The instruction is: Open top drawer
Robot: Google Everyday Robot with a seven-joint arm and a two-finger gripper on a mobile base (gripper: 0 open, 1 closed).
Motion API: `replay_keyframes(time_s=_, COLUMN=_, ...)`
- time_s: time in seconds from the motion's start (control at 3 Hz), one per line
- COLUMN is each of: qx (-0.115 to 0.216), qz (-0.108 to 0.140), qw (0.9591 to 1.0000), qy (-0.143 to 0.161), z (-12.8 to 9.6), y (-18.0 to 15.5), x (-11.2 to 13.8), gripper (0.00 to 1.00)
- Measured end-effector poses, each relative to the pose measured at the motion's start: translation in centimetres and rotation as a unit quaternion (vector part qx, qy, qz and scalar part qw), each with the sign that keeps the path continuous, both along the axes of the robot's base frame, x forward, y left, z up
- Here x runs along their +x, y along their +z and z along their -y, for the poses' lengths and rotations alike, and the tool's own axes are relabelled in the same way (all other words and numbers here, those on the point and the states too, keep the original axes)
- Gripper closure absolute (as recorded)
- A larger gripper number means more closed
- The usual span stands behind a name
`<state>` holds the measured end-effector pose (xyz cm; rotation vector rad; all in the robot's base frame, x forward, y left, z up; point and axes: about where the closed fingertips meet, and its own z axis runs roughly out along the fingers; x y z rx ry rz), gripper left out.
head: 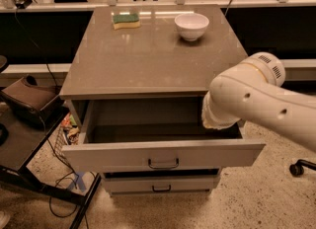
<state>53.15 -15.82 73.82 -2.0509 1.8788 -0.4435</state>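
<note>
The top drawer (118, 155) stands pulled out of the grey cabinet, and its plain grey inside (148, 119) shows. Its small black bar handle (163, 164) is in the middle of the front. My white arm (247, 99) reaches in from the right, and its end is over the drawer's right rear corner. My gripper is hidden behind the arm's end, so I do not see it. A narrower drawer (128, 183) below is shut.
A white bowl (191, 25) and a green-and-yellow sponge (126, 20) sit at the back of the cabinet top (148, 65). A brown bag (29, 99) on a black stand and cables lie at the left. A caster wheel (296, 169) is on the floor at the right.
</note>
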Motion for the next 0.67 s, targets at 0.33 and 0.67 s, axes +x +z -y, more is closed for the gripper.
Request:
replay_keyframes(time_s=0.33, qx=0.022, qz=-0.025, qw=0.9994, qy=-0.014, z=1.6, y=-2.4, x=2.4, gripper=1.00)
replay_keyframes(time_s=0.67, qx=0.051, qz=-0.066, qw=0.9958, qy=-0.038, z=3.7, y=-6.8, x=3.2, gripper=1.00)
